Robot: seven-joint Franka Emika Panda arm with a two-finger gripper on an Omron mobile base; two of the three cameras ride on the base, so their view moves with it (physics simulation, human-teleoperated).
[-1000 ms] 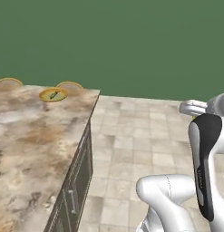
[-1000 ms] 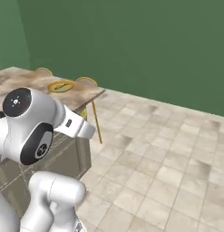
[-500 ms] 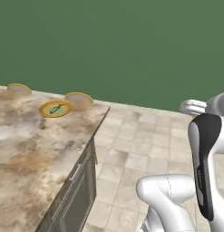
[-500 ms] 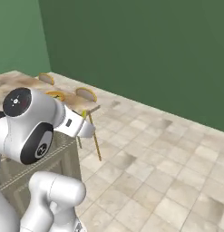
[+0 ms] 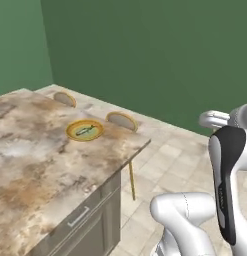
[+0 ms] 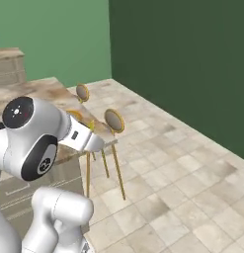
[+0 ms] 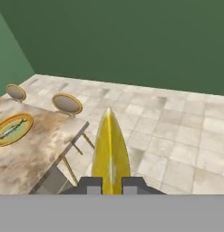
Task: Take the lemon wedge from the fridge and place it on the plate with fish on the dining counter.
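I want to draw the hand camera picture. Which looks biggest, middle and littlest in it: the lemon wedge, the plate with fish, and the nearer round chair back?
1. lemon wedge, biggest, though it sits right at the camera in the shut gripper.
2. plate with fish, middle.
3. nearer round chair back, littlest.

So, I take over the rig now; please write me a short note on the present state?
Gripper: shut on the lemon wedge, seen in the hand view.
Plate with fish: on the dining counter, near its far edge, beside two round-backed stools.
Done: the wedge is out of the fridge and is held above the floor beside the counter.
Left: bring the wedge over the plate and release it there.
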